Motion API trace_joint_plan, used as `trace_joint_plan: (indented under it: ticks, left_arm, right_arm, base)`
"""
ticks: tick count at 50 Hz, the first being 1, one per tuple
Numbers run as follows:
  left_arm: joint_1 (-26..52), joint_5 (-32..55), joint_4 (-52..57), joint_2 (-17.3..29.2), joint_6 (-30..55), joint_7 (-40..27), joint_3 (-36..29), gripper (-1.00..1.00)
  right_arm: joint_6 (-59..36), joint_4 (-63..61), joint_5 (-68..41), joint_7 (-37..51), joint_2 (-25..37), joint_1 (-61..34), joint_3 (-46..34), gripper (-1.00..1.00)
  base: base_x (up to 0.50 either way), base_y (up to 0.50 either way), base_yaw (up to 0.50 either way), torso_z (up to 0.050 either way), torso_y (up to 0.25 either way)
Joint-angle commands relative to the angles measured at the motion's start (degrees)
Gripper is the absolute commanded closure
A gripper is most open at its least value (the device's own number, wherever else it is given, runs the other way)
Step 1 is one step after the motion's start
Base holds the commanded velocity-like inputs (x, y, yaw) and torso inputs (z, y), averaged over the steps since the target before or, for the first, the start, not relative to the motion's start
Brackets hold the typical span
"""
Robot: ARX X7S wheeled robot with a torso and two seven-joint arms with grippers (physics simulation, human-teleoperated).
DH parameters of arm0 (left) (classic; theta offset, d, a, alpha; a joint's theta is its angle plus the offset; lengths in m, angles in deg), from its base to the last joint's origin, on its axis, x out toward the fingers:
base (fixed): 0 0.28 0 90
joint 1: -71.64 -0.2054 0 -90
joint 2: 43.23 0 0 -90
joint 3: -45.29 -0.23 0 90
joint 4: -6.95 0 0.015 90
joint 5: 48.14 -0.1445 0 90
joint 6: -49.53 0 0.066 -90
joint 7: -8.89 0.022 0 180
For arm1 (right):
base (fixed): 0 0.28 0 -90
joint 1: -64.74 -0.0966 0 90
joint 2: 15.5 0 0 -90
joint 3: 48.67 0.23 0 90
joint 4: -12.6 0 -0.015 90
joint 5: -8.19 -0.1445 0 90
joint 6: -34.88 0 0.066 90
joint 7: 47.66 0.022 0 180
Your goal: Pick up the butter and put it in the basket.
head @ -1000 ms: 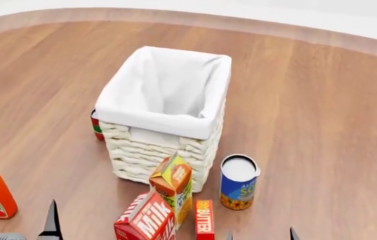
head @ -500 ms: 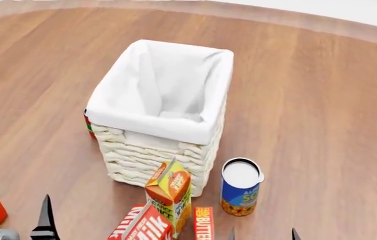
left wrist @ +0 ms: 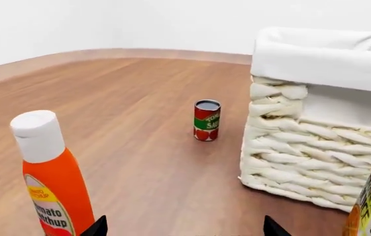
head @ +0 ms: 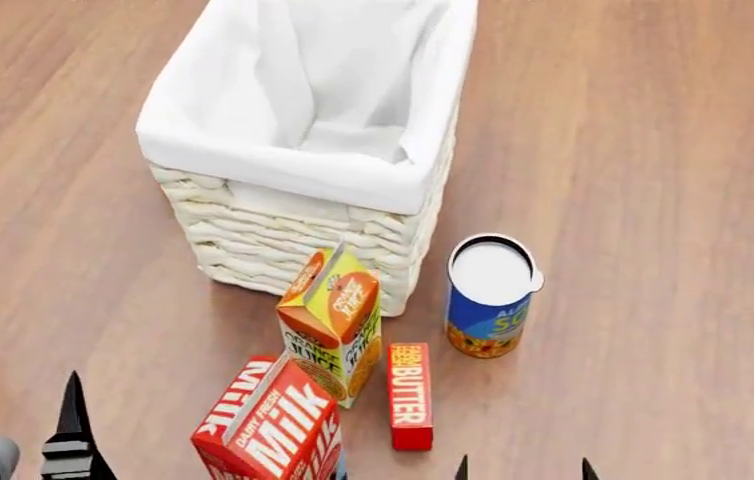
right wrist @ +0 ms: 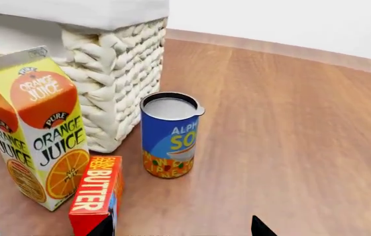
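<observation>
Nearby, basket [head: 300,170] (liner bare), butter [head: 409,395] outside

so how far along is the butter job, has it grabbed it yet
Not yet. Nothing looks done: the butter lies on the floor beside the juice carton, and the basket holds only its cloth liner. In hand: the right end effector sits open near the butter, with nothing between its fingers. The left end effector is open too, by the ketchup bottle. Left: grasp, lift, and drop it in the basket.
</observation>
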Motion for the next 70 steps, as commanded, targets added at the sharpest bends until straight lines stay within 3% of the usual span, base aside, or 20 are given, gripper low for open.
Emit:
trace_joint_plan:
  ticks: [1,15,49,60,70]
  left_arm:
    - [1.1,2.8,1.6,0.9,3.2,-0.9,1.8,-1.0]
    - [1.1,5.8,3.8,3.0,6.8,-3.0,5.8,-1.0]
    - [-0.4,5.8,5.4,3.7,6.6,-3.9,5.1,-1.0]
    - [-0.9,6.2,6.5,4.0,7.0,-4.2,5.0,-1.0]
    - [-1.3,6.7,7.3,4.2,7.3,-4.5,4.9,-1.0]
  right_arm:
    - [4.9,2.0,-0.1,-1.6,0.7,0.3,-1.5,-1.0]
    - [17.2,13.5,3.4,-4.0,-0.3,0.0,-7.3,-1.0]
    - [17.5,20.0,1.6,-5.2,-1.2,-8.4,-8.3,-1.0]
    - [19.6,23.4,-3.9,-8.4,-2.0,-10.3,-7.6,-1.0]
    - [12.0,21.3,-5.1,-7.1,-1.6,-12.4,-7.9,-1.0]
  base:
    - [0.0,0.0,0.0,0.0,0.0]
    - [0.0,0.0,0.0,0.0,0.0]
    - [0.0,0.0,0.0,0.0,0.0]
    - [0.0,0.0,0.0,0.0,0.0]
    - [0.0,0.0,0.0,0.0,0.0]
